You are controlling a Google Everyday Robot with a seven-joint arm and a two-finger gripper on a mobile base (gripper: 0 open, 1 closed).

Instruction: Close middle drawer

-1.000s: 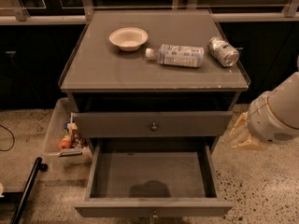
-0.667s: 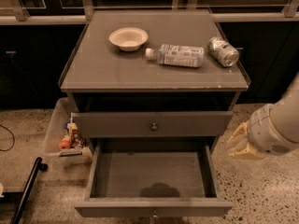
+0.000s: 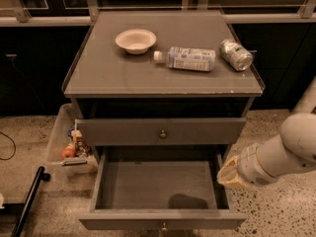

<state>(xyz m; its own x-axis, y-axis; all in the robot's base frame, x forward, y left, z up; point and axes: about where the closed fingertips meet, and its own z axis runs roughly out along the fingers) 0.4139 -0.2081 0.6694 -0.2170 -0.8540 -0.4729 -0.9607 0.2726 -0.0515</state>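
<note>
Now the arm (image 3: 291,149) angles low, end effector (image 3: 228,174) (grip unclear) just beside the open middle drawer (image 3: 123,220)

The light is dim and warm and falls from overhead. The cabinet top (image 3: 98,78) takes most of it and shows a soft sheen. Small highlights sit on the can (image 3: 236,54) and the plastic bottle (image 3: 190,59), and the bowl (image 3: 136,40) glows pale. Under the top's overhang lies a band of deep shadow. The middle drawer (image 3: 148,220) is lit inside, with a dark blot of shadow on its floor near the front. My gripper (image 3: 230,174), just beside that drawer's right wall, looks tan, and the bowl is the brightest thing here. Behind the cabinet is near black.
</note>
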